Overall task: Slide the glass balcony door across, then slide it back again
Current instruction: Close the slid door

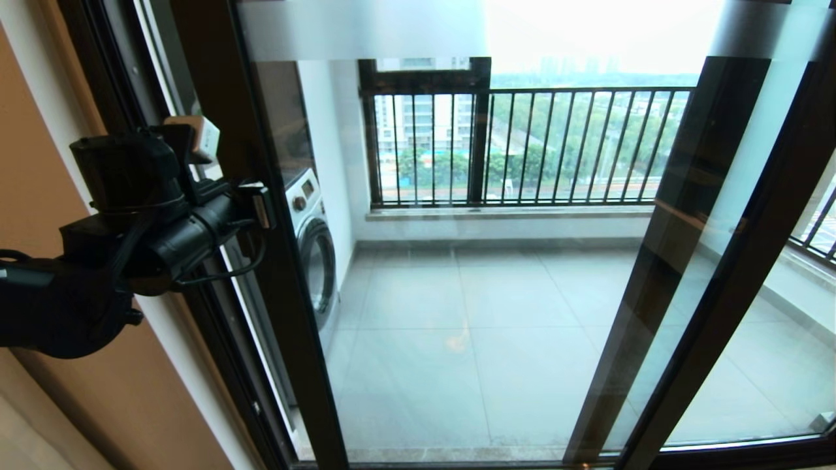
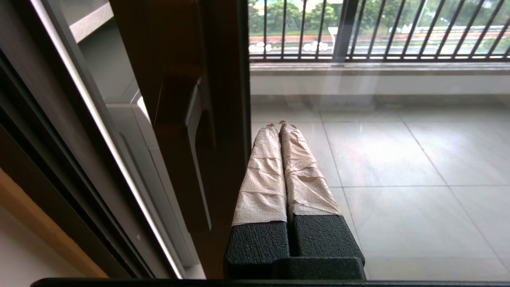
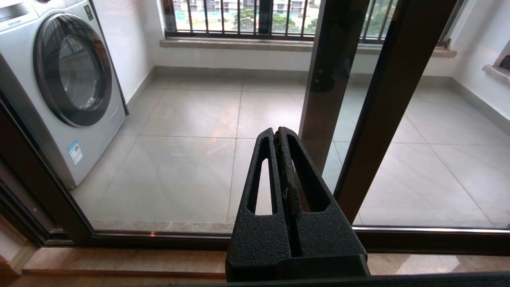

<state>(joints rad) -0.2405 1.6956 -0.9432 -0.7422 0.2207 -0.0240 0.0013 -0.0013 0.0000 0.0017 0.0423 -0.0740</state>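
— Where is the left arm?

— I have the left gripper (image 2: 279, 124) raised at the left edge of the glass balcony door (image 1: 418, 274), right against its dark vertical frame. From the head camera I see the arm's black wrist body pressed up beside that frame post, at about the height of the washing machine's control panel. In the wrist camera the two fingers (image 2: 263, 175), wrapped in pale paper-like tape, lie pressed together with no gap between them, and they grip nothing. Their tips are at the glass, just beside the inner edge of the frame.

— Is it on the handle?

— No. The handle (image 2: 197, 155) sits on the frame post next to the fingers; I can't tell whether they touch it.

— And the door itself?

— It fills the middle of my head view: a clear pane with a frosted strip (image 1: 366, 29) across the top, its left post near the wall-side frame. On the right it overlaps a second dark-framed panel (image 1: 751, 274). Through the glass I see the washing machine (image 1: 317, 254), the grey tiled floor (image 1: 496, 339) and the black railing (image 1: 535, 147).

— The right arm?

— The right gripper (image 3: 278, 133) is held level, pointing forward at the door, above its bottom rail, its black fingers closed together and empty.
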